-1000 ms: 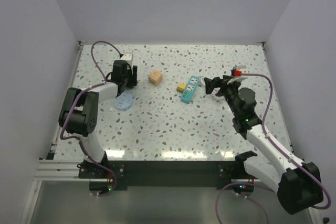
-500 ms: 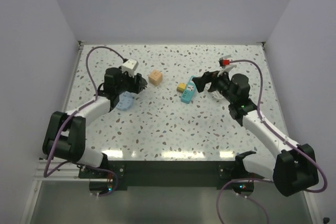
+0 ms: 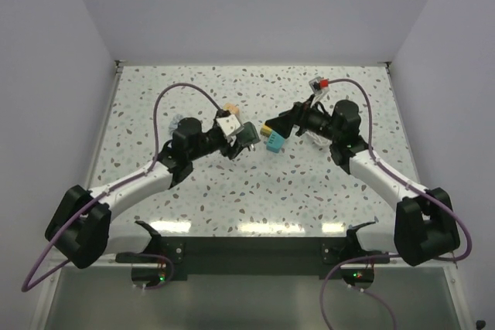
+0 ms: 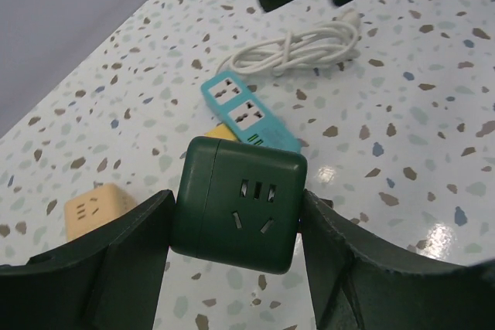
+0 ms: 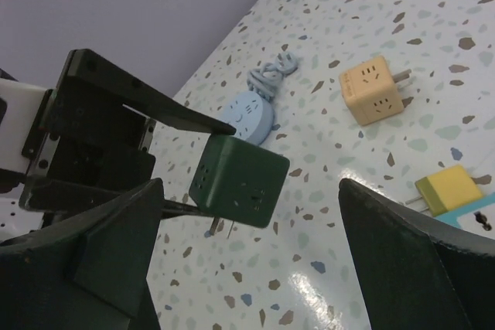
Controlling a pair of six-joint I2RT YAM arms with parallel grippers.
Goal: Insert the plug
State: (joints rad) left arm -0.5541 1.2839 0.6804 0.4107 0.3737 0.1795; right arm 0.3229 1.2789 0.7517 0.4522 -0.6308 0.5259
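The plug (image 3: pixel 247 136) is a dark green cube, and my left gripper (image 3: pixel 245 139) is shut on it, holding it in the air above the table's middle. In the left wrist view the plug (image 4: pixel 236 202) sits between both fingers with a socket face toward the camera. The right wrist view shows the plug (image 5: pixel 238 179) with two metal prongs pointing down at the table. My right gripper (image 3: pixel 272 124) is open and empty. It hovers by the teal power strip (image 3: pixel 275 141), just right of the plug, with its wide jaws (image 5: pixel 247 253) facing the plug.
A tan-orange cube (image 5: pixel 373 94) lies behind the left gripper. A yellow block (image 5: pixel 448 189) sits against the long left side of the teal power strip (image 4: pixel 247 110). The strip's white cable (image 4: pixel 298 44) is bundled beyond it. A light blue round adapter (image 5: pixel 249 116) with a coiled cord lies farther left.
My left arm has swung from the back left to the table's middle, carrying the plug. My right gripper has moved left to the power strip, still open.
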